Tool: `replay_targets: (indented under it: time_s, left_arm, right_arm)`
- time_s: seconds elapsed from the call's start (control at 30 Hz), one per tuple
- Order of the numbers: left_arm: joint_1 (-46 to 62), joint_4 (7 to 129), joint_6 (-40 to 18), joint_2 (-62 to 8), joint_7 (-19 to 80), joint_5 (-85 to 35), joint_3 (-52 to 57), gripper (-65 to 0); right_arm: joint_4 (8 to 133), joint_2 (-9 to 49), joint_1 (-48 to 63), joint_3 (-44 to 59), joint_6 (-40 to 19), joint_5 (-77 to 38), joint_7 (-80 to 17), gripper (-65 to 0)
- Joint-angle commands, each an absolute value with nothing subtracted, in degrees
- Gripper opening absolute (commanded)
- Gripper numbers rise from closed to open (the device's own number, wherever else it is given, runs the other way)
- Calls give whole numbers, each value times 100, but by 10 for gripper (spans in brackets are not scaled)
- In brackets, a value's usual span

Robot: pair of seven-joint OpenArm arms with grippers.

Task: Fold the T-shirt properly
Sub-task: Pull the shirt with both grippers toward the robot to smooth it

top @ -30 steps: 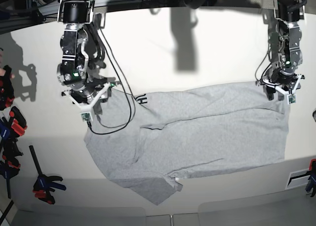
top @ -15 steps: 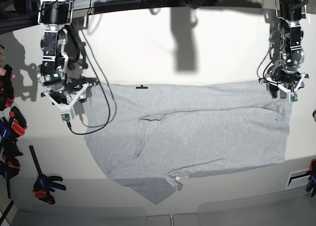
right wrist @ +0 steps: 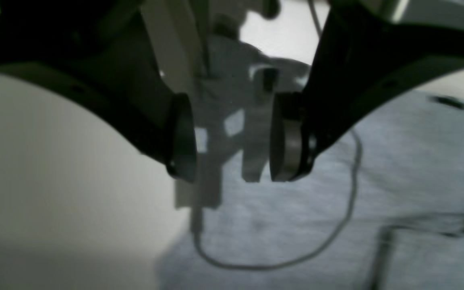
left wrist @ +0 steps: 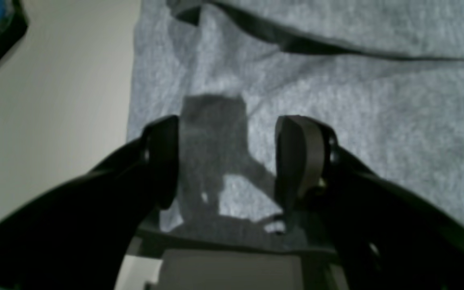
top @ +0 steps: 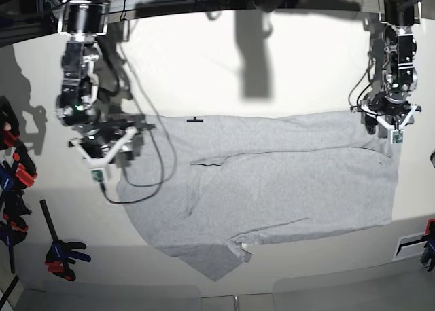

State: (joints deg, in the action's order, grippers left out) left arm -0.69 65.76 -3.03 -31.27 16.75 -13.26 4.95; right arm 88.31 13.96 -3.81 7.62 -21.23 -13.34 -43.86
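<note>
Pale and matte, the counter point(top: 204, 66) carries the T-shirt point(top: 272, 182), which lies spread wide across the middle, its plain grey side up. I judge the folding is only at its beginning. One long layer seems to be laid over along the far edge, because a seam line runs across the cloth, but the shape is not yet a neat rectangle: the near corner hangs out in a point toward the front edge, and a wrinkle runs across the lower part. A small dark mark point(top: 195, 120) sits at the far hem; I cannot tell what it is.

My left fingers point(left wrist: 226, 161) stand open above the far corner of the shirt, close to its side edge, with only cloth and shadow between them, holding nothing. My right fingers point(right wrist: 232, 137) are also open and empty, hovering at the other end, where the cloth edge meets the bare counter.

What is left, in my opinion, is nearly all: flattening, then further folds.

Around me, a thin black cable point(top: 146, 182) from my right arm loops over the cloth and could catch it. Clamps point(top: 64, 257) with red and blue handles lie at the side edge of the counter, well apart from the shirt.
</note>
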Motion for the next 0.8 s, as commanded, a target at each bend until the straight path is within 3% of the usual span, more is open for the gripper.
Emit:
replay_targets:
  time_s: [0.0,0.2,0.4,0.77]
  left_arm:
    - [-141,6654,-261,-3238,1651,-1310,530,-296]
    - [-95,6654,-261,-3238,1992,-1315,530,-296]
    - [-19,6663,-263,-3245,2272,-1315,532,-296]
    - [1131,7150,-255,-3251,1966,-1313,532,-296]
  right_arm:
    - [8833,1358,-491,786,-2257,-1319,-4244,-366]
    - [7848,906,-489,786,-2355,-722,-3804,-366]
    - [7583,1225,-360,788,-2355,-725,-4029,-366]
    - [7865,1527,222,797,-2355,-720,-4075,-366]
